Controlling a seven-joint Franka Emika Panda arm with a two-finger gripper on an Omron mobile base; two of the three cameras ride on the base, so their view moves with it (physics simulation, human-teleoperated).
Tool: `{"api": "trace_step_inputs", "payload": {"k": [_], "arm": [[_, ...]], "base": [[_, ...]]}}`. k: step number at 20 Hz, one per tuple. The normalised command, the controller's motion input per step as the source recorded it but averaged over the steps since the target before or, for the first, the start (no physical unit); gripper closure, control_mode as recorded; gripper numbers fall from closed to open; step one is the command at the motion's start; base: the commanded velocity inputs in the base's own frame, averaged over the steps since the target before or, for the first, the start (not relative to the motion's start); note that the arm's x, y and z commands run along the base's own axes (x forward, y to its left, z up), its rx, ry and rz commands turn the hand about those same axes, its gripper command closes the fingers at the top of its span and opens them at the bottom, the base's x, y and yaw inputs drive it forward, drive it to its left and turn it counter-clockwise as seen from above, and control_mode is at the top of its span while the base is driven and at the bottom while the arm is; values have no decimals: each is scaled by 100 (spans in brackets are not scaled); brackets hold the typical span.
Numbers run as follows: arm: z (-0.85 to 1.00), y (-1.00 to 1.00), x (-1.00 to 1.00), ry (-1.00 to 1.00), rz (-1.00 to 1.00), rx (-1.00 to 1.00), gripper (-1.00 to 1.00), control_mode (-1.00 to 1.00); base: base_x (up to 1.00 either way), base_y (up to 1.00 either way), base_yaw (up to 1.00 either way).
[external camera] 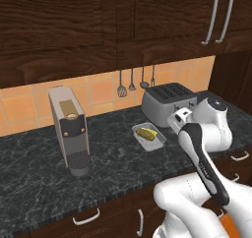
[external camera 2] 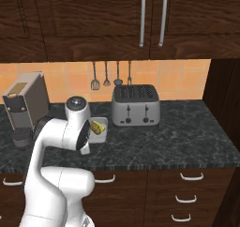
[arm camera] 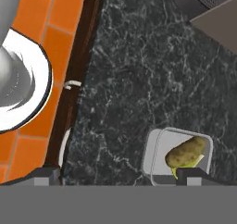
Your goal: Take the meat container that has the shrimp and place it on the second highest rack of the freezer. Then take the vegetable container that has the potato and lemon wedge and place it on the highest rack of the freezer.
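vegetable container [external camera: 149, 135] between toaster [external camera: 167, 104] and coffee machine [external camera: 69, 129]; gripper [arm camera: 118, 177] spread wide, empty

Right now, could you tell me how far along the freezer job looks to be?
Nothing here confirms the shrimp container step. In hand: the open gripper hovers above the pale rectangular container holding the olive-brown potato and yellow lemon wedge, not yet gripping it; it sits on the dark marble counter before the silver toaster. Left: grasp it and carry it to the freezer's top rack.
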Motion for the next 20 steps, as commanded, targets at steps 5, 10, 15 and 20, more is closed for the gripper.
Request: {"api": "trace_step_inputs", "payload": {"k": [5,10,15,20], "arm": [[-51,7,59,11,0,-9,-100,-100],[-46,9,51,8,0,-8,-100,-100],[-31,0,74,10,0,-1,-100,-100],[-38,0,61,8,0,-2,-100,-100]], "base": [[0,0,0],[0,0,0],[0,0,0],[0,0,0]]}}
